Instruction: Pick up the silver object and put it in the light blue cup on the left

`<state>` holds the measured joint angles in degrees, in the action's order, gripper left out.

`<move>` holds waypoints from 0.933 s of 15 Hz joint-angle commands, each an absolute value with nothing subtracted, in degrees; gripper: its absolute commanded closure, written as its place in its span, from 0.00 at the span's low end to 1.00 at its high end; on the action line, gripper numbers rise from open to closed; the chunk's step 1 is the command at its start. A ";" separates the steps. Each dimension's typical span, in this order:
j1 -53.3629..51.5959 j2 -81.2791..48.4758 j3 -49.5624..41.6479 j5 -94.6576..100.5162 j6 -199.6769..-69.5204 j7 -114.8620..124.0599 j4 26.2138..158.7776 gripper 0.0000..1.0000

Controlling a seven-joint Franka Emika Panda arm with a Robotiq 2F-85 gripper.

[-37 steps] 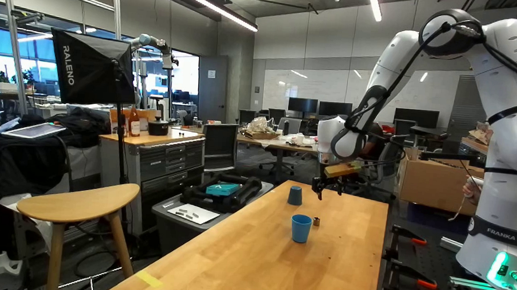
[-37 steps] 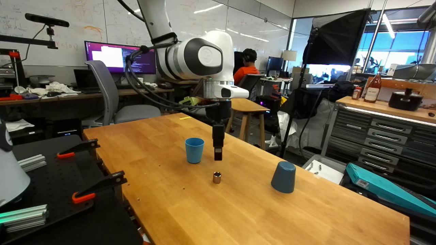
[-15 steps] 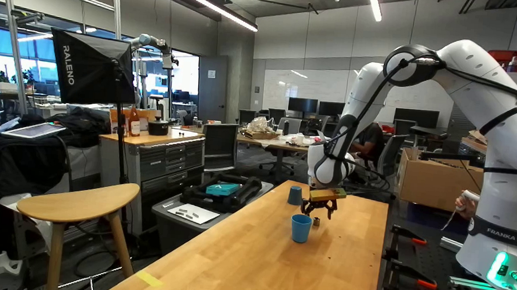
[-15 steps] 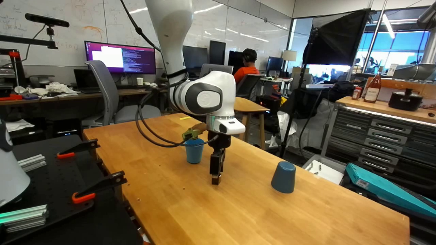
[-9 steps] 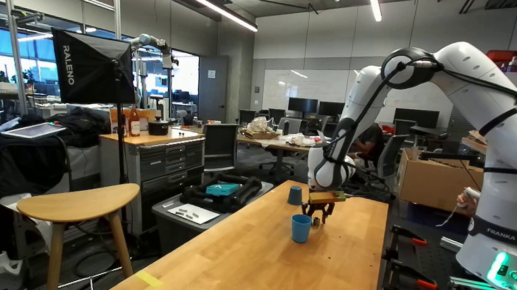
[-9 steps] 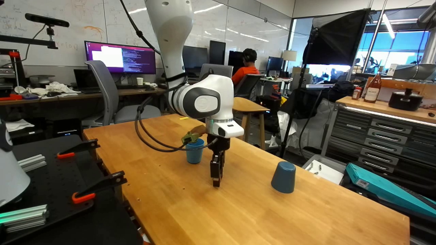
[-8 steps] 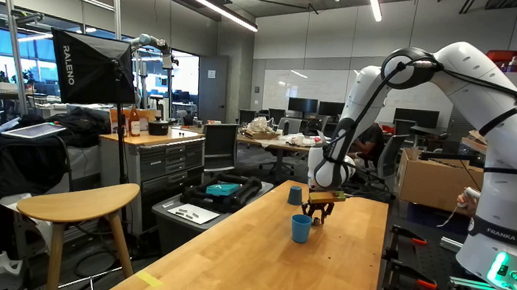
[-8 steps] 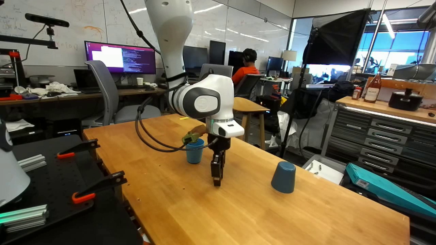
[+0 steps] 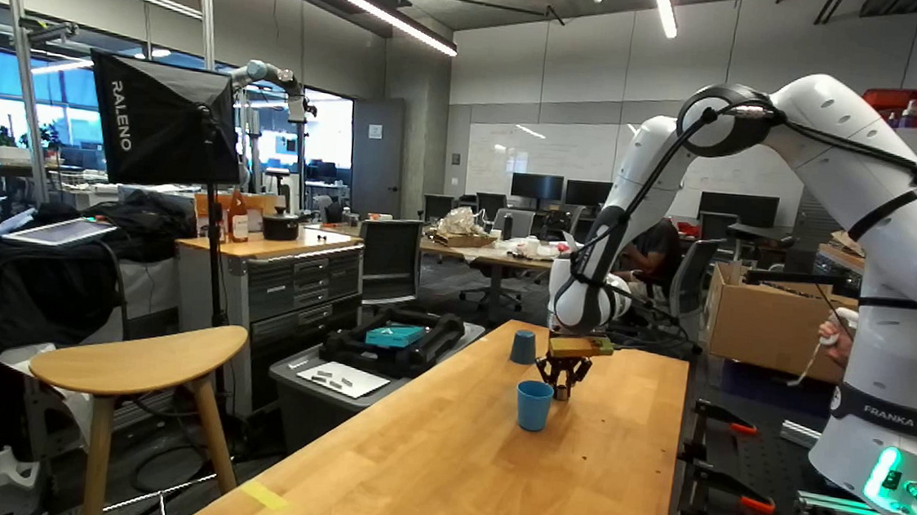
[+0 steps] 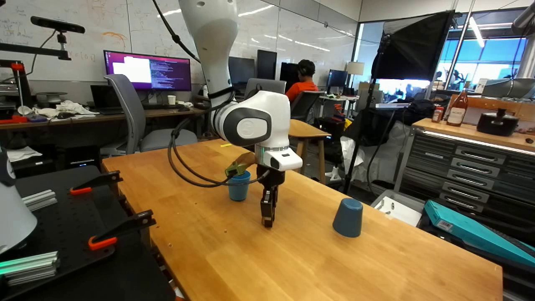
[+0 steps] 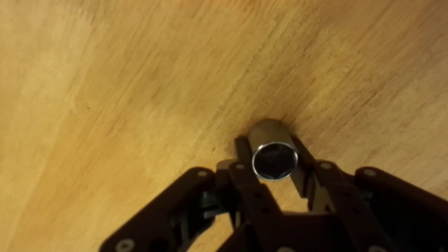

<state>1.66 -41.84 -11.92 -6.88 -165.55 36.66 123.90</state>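
The silver object (image 11: 268, 134), a short hollow metal socket, stands upright between my fingertips in the wrist view. My gripper (image 11: 270, 142) is shut on it, a finger pressed to each side. In an exterior view the gripper (image 9: 562, 392) is low over the table with the socket between its tips; in an exterior view the near finger (image 10: 266, 211) hides the socket. I cannot tell whether the socket touches the wood. The light blue cup (image 9: 533, 407) stands upright, mouth up, close beside the gripper; the same light blue cup (image 10: 238, 191) is left of the gripper, its rim partly covered.
A darker blue cup (image 10: 348, 218) stands upside down on the wooden table (image 10: 292, 259), also seen as a darker cup (image 9: 523, 348) farther back. The arm's looping cable (image 10: 196, 184) passes in front of the light blue cup. Clamps (image 10: 125, 228) grip the table's edge.
My gripper has come down from above the table to the socket. Over the last half second its fingers have closed in on the socket. Both cups stay where they were.
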 commanded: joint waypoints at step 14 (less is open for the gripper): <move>3.81 -24.61 0.05 -17.40 -153.69 19.86 129.87 0.92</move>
